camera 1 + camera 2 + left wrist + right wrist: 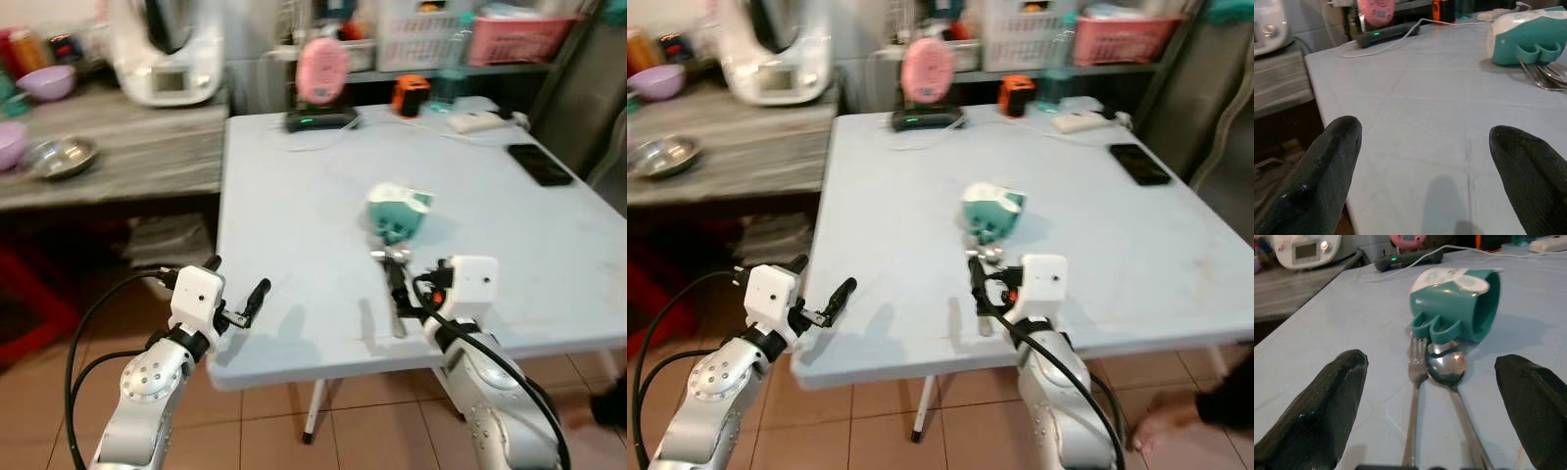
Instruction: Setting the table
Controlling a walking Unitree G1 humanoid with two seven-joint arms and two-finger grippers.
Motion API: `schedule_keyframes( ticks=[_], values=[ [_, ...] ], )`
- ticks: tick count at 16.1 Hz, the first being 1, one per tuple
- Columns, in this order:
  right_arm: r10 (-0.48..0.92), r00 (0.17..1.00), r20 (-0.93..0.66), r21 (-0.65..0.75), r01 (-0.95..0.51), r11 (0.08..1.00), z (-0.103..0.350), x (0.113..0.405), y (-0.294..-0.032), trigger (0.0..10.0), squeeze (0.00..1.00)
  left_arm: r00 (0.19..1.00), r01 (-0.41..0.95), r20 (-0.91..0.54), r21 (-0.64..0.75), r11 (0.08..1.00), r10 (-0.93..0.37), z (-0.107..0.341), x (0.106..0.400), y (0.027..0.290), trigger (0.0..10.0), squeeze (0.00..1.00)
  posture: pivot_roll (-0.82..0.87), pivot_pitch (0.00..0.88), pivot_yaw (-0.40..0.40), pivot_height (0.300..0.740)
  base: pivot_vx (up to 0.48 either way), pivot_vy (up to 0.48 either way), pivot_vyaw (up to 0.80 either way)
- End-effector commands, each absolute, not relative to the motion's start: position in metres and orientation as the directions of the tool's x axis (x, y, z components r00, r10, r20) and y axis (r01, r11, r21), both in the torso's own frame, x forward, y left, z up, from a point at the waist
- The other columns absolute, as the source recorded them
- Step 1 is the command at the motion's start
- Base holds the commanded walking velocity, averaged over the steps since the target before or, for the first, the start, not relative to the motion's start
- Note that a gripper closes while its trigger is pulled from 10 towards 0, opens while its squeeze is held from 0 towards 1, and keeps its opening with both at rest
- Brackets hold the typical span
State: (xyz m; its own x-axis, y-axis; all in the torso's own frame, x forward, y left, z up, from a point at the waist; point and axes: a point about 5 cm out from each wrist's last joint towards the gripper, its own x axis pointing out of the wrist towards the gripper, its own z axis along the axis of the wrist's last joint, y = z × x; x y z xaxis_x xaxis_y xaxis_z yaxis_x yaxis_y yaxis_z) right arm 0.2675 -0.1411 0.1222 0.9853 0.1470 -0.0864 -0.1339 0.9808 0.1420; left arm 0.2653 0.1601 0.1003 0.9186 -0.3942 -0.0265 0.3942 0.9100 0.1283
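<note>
Teal plastic mug (1457, 301) on its side – steel fork (1414, 396), spoon (1449, 374) touching it | right gripper (1432, 396) spread over handles | left gripper (1430, 181) spread at pale blue table (294, 206) edge

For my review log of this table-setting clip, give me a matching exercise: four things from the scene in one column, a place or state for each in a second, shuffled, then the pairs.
Things:
1. teal cup
2. fork
3. black phone
4. steel bowl

Places or states:
A. on the grey side counter
B. lying on its side on the table
C. flat beside the spoon, between the right gripper fingers' line of sight
D. near the table's far right edge

Pairs: 1-B, 2-C, 3-D, 4-A
</note>
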Motion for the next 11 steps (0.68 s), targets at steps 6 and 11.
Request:
schedule_keyframes(
  ticks=[6,11],
  values=[
    [0.147,0.983,-0.110,0.136,-0.131,0.982,0.124,0.269,-0.143,10.0,0.00,0.815,0.573,0.025,0.113,0.812,-0.579,0.111,0.258,0.143,10.0,0.00,-0.04,0.058,0.029,0.740,0.000,0.000,0.00],
    [0.149,0.967,-0.206,0.097,-0.131,0.987,0.114,0.282,-0.155,10.0,0.00,0.725,0.684,0.038,0.079,0.726,-0.687,0.116,0.253,0.133,10.0,0.00,-0.04,0.064,0.027,0.740,0.000,0.000,0.00]
  ],
)
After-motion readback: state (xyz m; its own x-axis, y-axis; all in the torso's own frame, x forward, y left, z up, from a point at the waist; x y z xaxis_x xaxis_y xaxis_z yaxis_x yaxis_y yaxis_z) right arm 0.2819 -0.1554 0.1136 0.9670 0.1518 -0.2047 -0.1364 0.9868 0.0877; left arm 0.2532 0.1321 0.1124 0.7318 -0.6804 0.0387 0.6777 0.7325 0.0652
